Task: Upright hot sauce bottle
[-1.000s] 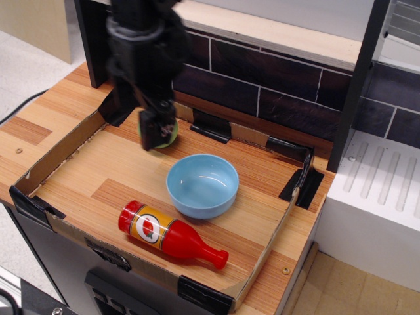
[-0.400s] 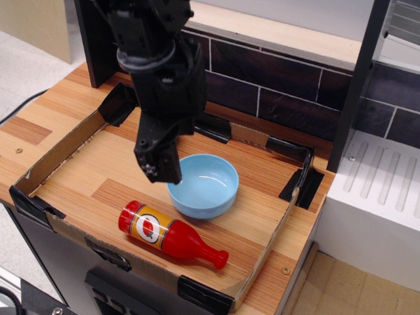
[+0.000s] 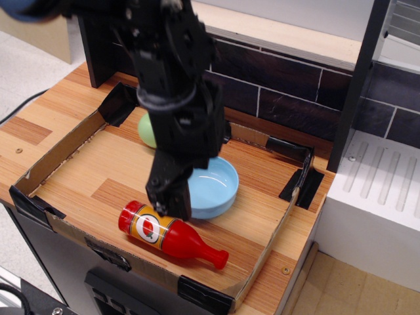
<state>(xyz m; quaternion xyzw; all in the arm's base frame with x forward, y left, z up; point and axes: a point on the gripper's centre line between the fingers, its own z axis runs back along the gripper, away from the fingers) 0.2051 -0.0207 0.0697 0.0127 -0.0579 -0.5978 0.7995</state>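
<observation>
The hot sauce bottle (image 3: 167, 234) lies on its side near the front of the cardboard tray (image 3: 59, 147). It is glossy red with an orange-yellow label. Its base points left and its red cap (image 3: 220, 259) points right. My black gripper (image 3: 168, 200) hangs just above the bottle's labelled body, in front of the blue bowl. Its fingers point down; I cannot tell whether they are open or shut. It holds nothing that I can see.
A blue bowl (image 3: 213, 187) stands in the tray's middle, partly hidden by my arm. A pale green object (image 3: 147, 131) lies at the back left. Low cardboard walls with black tape ring the tray. A dark tiled wall stands behind.
My gripper has moved from the back left of the tray forward and down to just above the bottle. The green object behind it has come into view. The bottle has not moved.
</observation>
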